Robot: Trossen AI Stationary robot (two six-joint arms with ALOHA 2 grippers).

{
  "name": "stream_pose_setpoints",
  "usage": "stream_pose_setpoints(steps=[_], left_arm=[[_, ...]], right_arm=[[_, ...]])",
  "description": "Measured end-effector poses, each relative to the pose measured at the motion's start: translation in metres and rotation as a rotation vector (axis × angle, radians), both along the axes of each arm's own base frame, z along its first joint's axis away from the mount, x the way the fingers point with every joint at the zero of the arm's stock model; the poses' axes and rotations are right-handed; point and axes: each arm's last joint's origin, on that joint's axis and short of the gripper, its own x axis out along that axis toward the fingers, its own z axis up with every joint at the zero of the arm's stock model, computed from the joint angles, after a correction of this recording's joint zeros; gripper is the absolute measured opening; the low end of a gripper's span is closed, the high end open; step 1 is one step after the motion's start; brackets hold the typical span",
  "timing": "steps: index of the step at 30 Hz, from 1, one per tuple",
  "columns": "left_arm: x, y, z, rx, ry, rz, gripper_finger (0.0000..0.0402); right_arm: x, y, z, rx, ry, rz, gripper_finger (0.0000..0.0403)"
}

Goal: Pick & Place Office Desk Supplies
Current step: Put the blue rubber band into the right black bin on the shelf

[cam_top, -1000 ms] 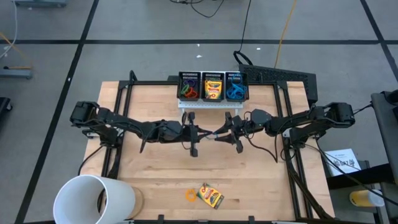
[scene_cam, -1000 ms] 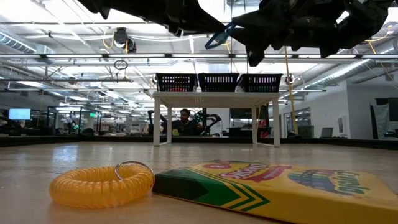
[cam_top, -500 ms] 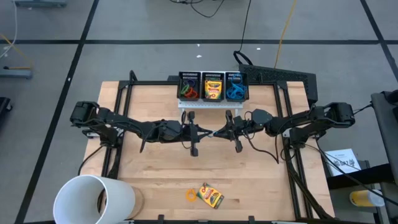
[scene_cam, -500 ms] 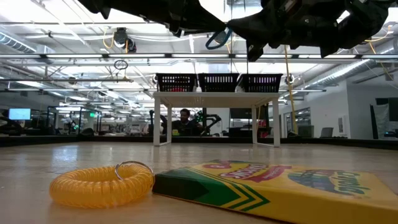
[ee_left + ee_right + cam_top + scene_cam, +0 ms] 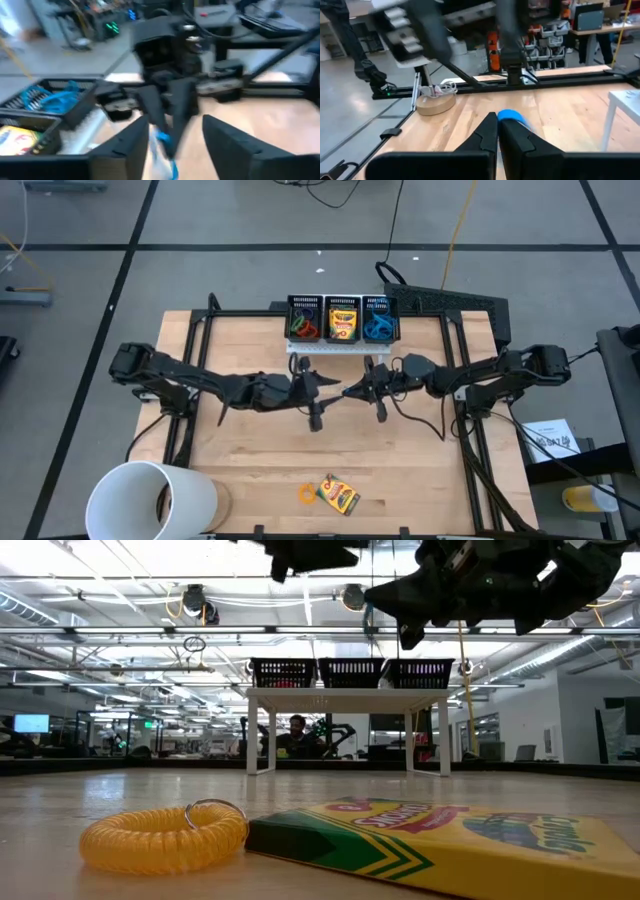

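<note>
A blue rubber-band loop hangs high above the table's middle, with my right gripper shut on it. My left gripper stands open just to the left of it, a finger on either side of the loop without touching. In the high view the two grippers face each other, left and right. A yellow-and-green crayon box lies flat near the front edge, with an orange coil loop beside it. My right gripper pinches the blue loop between its two fingers, at a part of the band right by the fingertips. The fingers come level from the table's right side. The rest of the loop sticks out past the tips, clear of the table.
Three black mesh bins stand on a white shelf at the far edge, holding loops and crayon boxes. A large white cup lies at the front left corner. Bare wood lies between the arms and the crayon box.
My right gripper has shut on the blue loop. My left gripper, which held the loop a second ago, has opened, let go and risen a little. The loop stays lifted at the same spot, now in the right gripper.
</note>
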Motion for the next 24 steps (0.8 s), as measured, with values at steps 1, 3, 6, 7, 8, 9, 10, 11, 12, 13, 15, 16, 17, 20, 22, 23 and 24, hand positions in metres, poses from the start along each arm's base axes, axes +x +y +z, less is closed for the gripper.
stream_pose_setpoints(steps=[1, 3, 6, 7, 8, 9, 10, 11, 12, 13, 15, 16, 17, 20, 22, 23, 24], left_arm=[[-0.003, 0.001, 0.005, -0.015, 0.02, -0.018, 0.0203], [-0.01, 0.002, 0.019, -0.038, 0.034, -0.041, 0.0224], [-0.025, 0.006, 0.035, -0.039, 0.045, -0.039, 0.0244], [-0.031, 0.007, 0.039, -0.039, 0.055, -0.039, 0.0248], [-0.036, 0.008, 0.042, -0.043, 0.061, -0.037, 0.0252], [-0.042, 0.01, 0.046, -0.044, 0.069, -0.035, 0.0254], [-0.048, 0.011, 0.05, -0.042, 0.078, -0.036, 0.0257], [-0.052, 0.012, 0.053, -0.024, 0.084, -0.055, 0.0258], [-0.055, 0.011, 0.055, 0.007, 0.089, -0.089, 0.0259], [-0.059, 0.011, 0.057, 0.033, 0.097, -0.126, 0.026], [-0.065, 0.01, 0.057, 0.054, 0.1, -0.204, 0.0258], [-0.066, 0.011, 0.057, 0.057, 0.094, -0.224, 0.0257], [-0.068, 0.013, 0.056, 0.056, 0.084, -0.228, 0.0256], [-0.08, 0.024, 0.046, 0.031, 0.095, -0.181, 0.0255], [-0.086, 0.032, 0.036, -0.007, 0.083, -0.143, 0.0255], [-0.09, 0.037, 0.031, -0.029, 0.072, -0.123, 0.0255], [-0.095, 0.041, 0.025, -0.049, 0.069, -0.107, 0.0255]], right_arm=[[-0.001, -0.001, 0.001, 0.008, 0.006, -0.005, 0.0001], [-0.002, -0.004, 0.004, 0.012, 0.008, -0.015, 0.0001], [-0.006, -0.007, 0.01, 0.008, 0.037, -0.032, 0.0001], [-0.006, -0.008, 0.014, 0.001, 0.043, -0.048, 0.0001], [-0.007, -0.009, 0.018, -0.008, 0.054, -0.063, 0.0001], [-0.008, -0.011, 0.023, -0.018, 0.064, -0.084, 0.0001], [-0.009, -0.013, 0.029, -0.027, 0.084, -0.097, 0.0001], [-0.01, -0.014, 0.034, -0.036, 0.109, -0.11, 0.0001], [-0.01, -0.017, 0.04, -0.046, 0.131, -0.128, 0.0], [-0.01, -0.019, 0.046, -0.059, 0.152, -0.15, 0.0], [-0.012, -0.023, 0.055, -0.089, 0.204, -0.191, 0.0], [-0.012, -0.025, 0.06, -0.107, 0.218, -0.216, 0.0], [-0.013, -0.026, 0.065, -0.126, 0.233, -0.24, 0.0], [-0.017, -0.032, 0.077, -0.169, 0.283, -0.303, 0.0], [-0.022, -0.035, 0.083, -0.187, 0.313, -0.327, 0.0], [-0.024, -0.037, 0.087, -0.194, 0.326, -0.345, 0.0], [-0.026, -0.039, 0.09, -0.204, 0.339, -0.361, 0.0]])
